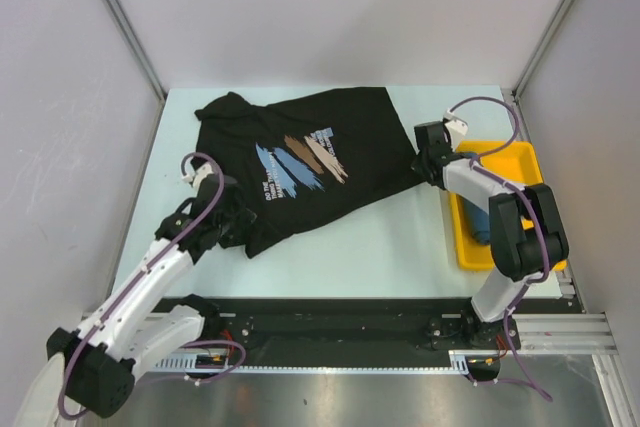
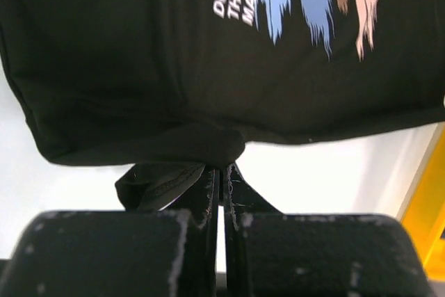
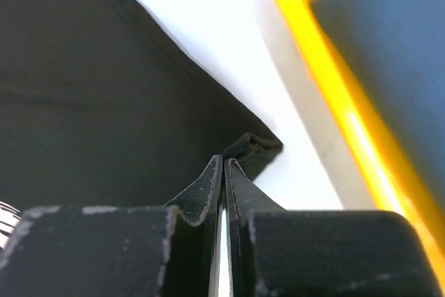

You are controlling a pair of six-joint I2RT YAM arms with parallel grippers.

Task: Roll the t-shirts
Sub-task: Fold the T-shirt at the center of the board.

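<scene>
Two pinches on the black t-shirt: left tool, right tool

High rear view down over the table; both wrist views low and close against the black t-shirt.

White arms, black joints, looping purple cables.

Rt wrist cam: bright even light is washing out white tabletop beside yellow plastic tray, itself blurring w/ soft shadow alongside.
</scene>
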